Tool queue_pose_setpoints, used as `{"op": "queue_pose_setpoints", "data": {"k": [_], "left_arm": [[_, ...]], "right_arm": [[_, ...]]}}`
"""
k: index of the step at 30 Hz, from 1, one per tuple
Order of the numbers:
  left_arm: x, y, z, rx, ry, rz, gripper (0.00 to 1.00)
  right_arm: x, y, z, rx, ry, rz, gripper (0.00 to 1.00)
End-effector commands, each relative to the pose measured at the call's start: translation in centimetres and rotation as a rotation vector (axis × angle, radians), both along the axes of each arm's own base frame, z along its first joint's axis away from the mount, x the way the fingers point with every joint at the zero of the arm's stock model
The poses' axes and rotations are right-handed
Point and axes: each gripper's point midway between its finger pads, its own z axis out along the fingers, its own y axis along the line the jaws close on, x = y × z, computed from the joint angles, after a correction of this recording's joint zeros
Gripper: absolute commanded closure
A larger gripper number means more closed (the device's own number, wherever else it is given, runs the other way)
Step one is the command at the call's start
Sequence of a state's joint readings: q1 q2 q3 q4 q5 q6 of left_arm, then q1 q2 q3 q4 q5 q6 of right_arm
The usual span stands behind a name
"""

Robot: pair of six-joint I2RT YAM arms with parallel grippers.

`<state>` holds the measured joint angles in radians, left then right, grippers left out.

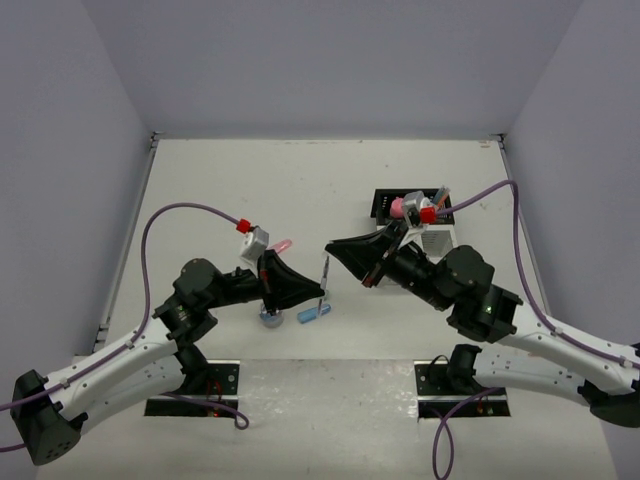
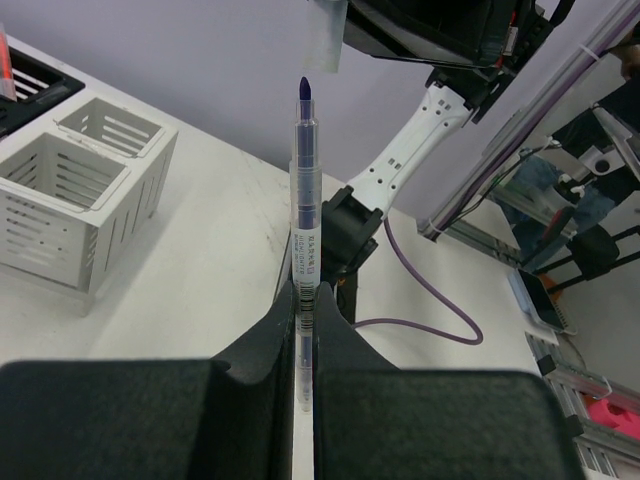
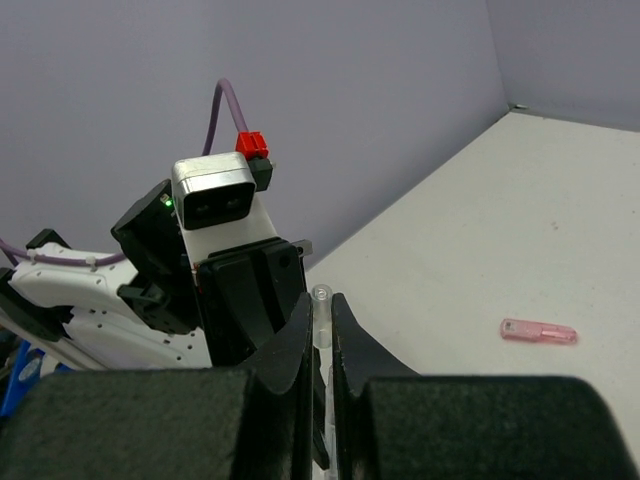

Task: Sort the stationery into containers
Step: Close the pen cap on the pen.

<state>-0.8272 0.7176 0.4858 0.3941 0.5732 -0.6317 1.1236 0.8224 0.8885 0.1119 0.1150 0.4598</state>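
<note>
- Left gripper [image 2: 305, 318] is pinched on the lower barrel of a clear pen [image 2: 305, 200]; the pen stands crosswise to the fingers, its purple tip bare; in the top view it sits at centre frame [image 1: 324, 272]
- Right gripper [image 3: 320, 310] is pressed together on a clear cap [image 3: 321, 300]; in the left wrist view the cap [image 2: 327, 35] hangs just above and right of the pen tip, not touching it
- Both grippers hold their tips a little apart at the middle of the top view, left [image 1: 318, 292] and right [image 1: 333, 247]
- Below the left gripper on the table: a blue piece [image 1: 313, 314] and a grey-blue roll [image 1: 270, 318]; a pink capsule [image 1: 283, 244] lies above it, alone at right in the right wrist view [image 3: 538, 331]
- White box [image 2: 80, 190], left of the left wrist view: two compartments, slotted walls showing inside; in the top view it is mostly hidden by the right arm [image 1: 437, 240]
- Black box [image 1: 385, 200], upper right of centre, touching the white box: a pink item [image 1: 398, 207] inside; thin pens [image 1: 441, 194] lean out at its right end; which compartment, I cannot tell
</note>
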Motion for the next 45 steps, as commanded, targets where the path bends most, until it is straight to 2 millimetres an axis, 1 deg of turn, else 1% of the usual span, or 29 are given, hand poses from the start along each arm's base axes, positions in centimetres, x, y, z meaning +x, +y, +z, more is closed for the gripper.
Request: {"op": "queue_pose_setpoints", "data": {"k": [1, 7, 18, 26, 30, 35, 45], "left_arm": [[-0.4, 0.2, 1.9, -0.022, -0.07, -0.014, 1.0], [-0.5, 0.2, 2.2, -0.025, -0.077, -0.016, 1.0], [-0.7, 0.3, 2.9, -0.036, -0.089, -0.017, 1.0], [-0.4, 0.3, 2.8, -0.032, -0.086, -0.003, 1.0], [-0.2, 0.3, 2.8, -0.034, -0.088, 0.003, 1.0], [-0.1, 0.4, 2.9, -0.031, -0.091, 0.014, 1.0], [0.7, 0.8, 3.3, -0.02, -0.117, 0.072, 1.0]], "right_arm": [[-0.1, -1.2, 2.7, 0.034, -0.045, -0.024, 1.0], [0.2, -1.4, 2.1, 0.013, -0.043, -0.042, 1.0], [0.5, -0.8, 0.9, -0.019, -0.031, -0.043, 1.0], [-0.1, -0.2, 1.0, -0.013, -0.025, 0.001, 1.0], [-0.4, 0.4, 0.7, -0.029, -0.014, 0.029, 1.0], [-0.4, 0.4, 0.5, -0.034, -0.014, 0.032, 1.0], [-0.8, 0.5, -1.0, -0.112, -0.003, 0.056, 1.0]]}}
